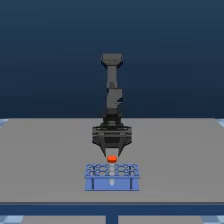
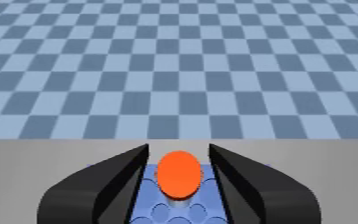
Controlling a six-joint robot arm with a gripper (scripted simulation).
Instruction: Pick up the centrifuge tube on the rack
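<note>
The low blue rack [image 1: 95,176] sits on the grey table near its front edge. The centrifuge tube stands upright in a middle hole of the rack; its round orange-red cap [image 1: 111,158] rises above the grid and its whitish tip [image 1: 111,184] shows through the open front. My gripper [image 1: 111,154] hangs just behind and above the cap, slanting forward and down. In the wrist view the two black fingers [image 2: 122,175] flank the cap [image 2: 178,174] with a thin gap on each side, so the gripper [image 2: 178,148] is open around it. The rack's holes [image 2: 171,216] show beneath the cap.
The grey table [image 1: 45,160] spreads to both sides of the rack and behind the arm. The table's front edge [image 1: 112,202] lies just in front of the rack. A blue checkered floor [image 2: 179,65] extends beyond the table.
</note>
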